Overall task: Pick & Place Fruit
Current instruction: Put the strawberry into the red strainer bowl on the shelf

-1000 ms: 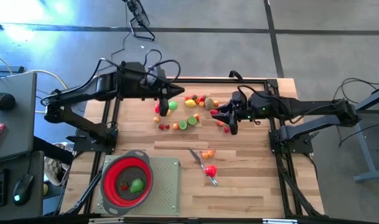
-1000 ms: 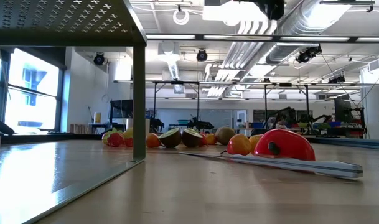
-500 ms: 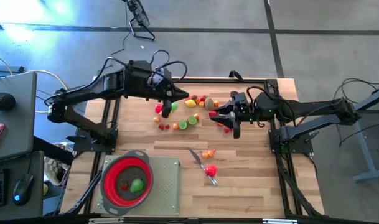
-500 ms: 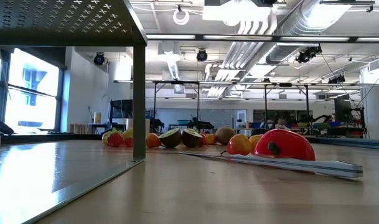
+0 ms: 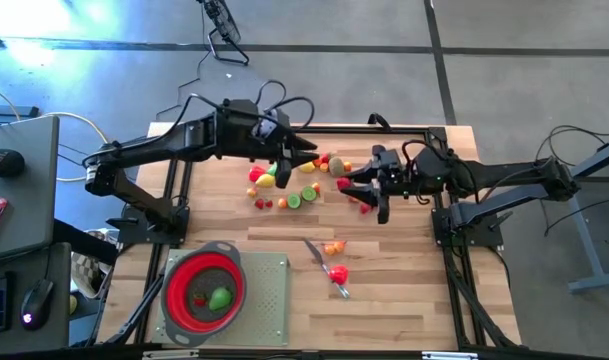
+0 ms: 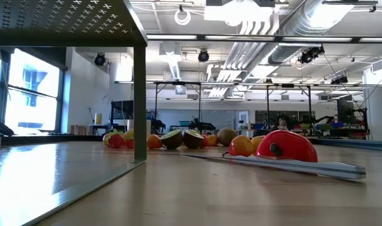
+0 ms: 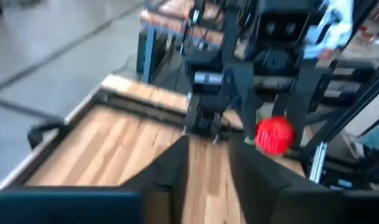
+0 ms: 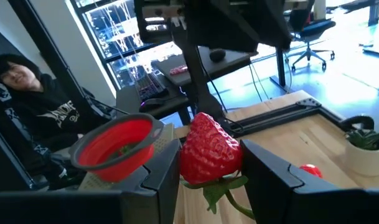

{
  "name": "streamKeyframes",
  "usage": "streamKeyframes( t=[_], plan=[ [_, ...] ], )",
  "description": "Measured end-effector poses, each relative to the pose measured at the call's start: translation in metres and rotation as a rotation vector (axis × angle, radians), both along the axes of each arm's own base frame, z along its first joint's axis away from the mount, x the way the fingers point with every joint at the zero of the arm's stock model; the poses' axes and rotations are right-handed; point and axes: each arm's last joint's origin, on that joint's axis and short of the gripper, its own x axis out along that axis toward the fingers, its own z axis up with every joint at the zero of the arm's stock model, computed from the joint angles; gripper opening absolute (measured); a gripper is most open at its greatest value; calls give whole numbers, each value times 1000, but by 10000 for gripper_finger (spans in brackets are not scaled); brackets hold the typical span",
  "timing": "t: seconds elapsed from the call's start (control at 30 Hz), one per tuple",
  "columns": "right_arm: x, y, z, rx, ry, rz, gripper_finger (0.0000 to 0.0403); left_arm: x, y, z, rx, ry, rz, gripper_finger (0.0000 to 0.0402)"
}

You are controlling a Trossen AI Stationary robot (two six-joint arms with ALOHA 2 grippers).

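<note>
Several small toy fruits (image 5: 302, 180) lie in a loose pile at the far middle of the table; the low view shows them as a row (image 6: 178, 139). My left gripper (image 5: 309, 160) hovers above the pile, open (image 7: 208, 168), with nothing between its fingers. My right gripper (image 5: 356, 188) hangs to the right of the pile, shut on a red strawberry (image 8: 208, 152), which also shows in the left wrist view (image 7: 275, 134). A green fruit (image 5: 220, 298) and a small red one lie in the red strainer (image 5: 180, 283). My right gripper pinches the strawberry's two sides (image 8: 187, 163) between its two fingers (image 8: 166, 167). The fingers run level and come from the table's right side. The strawberry is lifted clear of the table, and its green stalk (image 8: 217, 190) hangs below it.
The red strainer stands on a grey board (image 5: 269, 300) at the near left. A slim grey knife (image 5: 320, 260) lies at the near middle with a red fruit (image 5: 338, 274) and an orange one (image 5: 333, 247) beside it. Bare wood lies at the near right. A person sits beyond the table (image 8: 33, 118).
My left gripper has gone toward the table's right edge, from the left end of the fruit pile to above its middle. A yellow fruit now shows on the table where the gripper stood before.
</note>
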Motion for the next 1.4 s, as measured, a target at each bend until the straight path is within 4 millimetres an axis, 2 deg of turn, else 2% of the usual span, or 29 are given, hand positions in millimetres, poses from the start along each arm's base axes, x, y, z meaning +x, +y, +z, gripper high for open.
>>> streamKeyframes(
  t=[0.23, 0.4, 0.53, 0.63, 0.8, 1.07, 1.4],
  plan=[
    [0, -1, 2, -8, -21, -24, 142, 2, 0, 3, 29, -35, -7, 245],
    [0, -1, 5, -7, -48, -24, 142, 6, -1, 0, 28, -29, -56, 284],
    [0, -1, 8, -28, -78, -23, 142, 18, -1, -7, -67, -28, -54, 289],
    [0, -1, 10, -53, -98, -21, 140, 27, 0, -10, -245, -57, -24, 290],
    [0, 3, 12, -135, -120, -39, 140, 29, -1, -6, -413, -107, -56, 290],
    [-1, 8, 12, -213, -109, -129, 138, 30, -2, -3, -469, -139, -88, 290],
    [-2, 8, 11, -228, -89, -169, 139, 64, -15, -20, -464, -170, -161, 290]
  ],
)
